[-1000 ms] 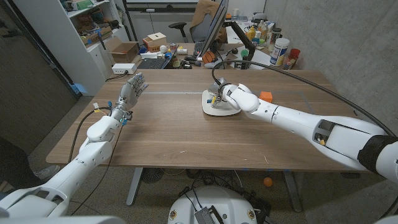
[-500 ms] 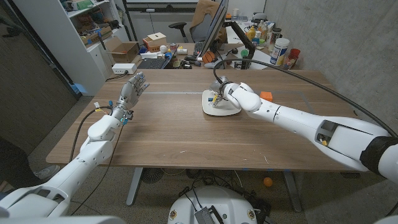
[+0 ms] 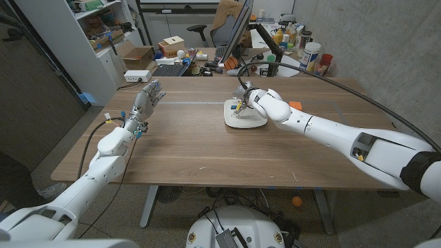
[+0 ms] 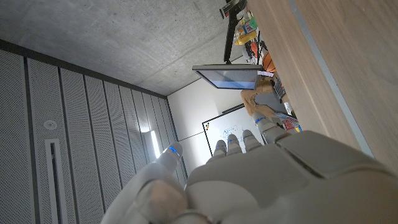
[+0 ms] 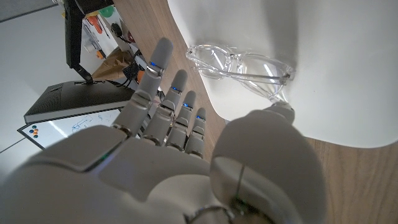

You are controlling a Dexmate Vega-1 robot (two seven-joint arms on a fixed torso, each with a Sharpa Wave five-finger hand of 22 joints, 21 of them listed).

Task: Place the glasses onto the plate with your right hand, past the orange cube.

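The clear-framed glasses (image 5: 239,65) lie on the white plate (image 5: 348,74), lenses toward its rim. My right hand (image 5: 180,155) hovers just over them with fingers stretched out and apart; the thumb tip (image 5: 277,112) sits right by the end of one temple, and I cannot tell whether it touches. In the head view the right hand (image 3: 256,102) covers the far side of the plate (image 3: 239,122). The orange cube (image 3: 295,105) peeks out behind the right forearm. My left hand (image 3: 146,101) is raised over the table's left part, fingers spread, holding nothing.
The wooden table (image 3: 207,148) spreads wide between the arms. Behind its far edge stand a monitor (image 3: 238,24), a keyboard (image 3: 169,69), cardboard boxes (image 3: 141,55) and several bottles and cans (image 3: 310,56). Shelving (image 3: 89,41) stands at the back left.
The right hand has shifted a little farther back over the plate, and the forearm now hides more of the orange cube. The left hand has stayed still.
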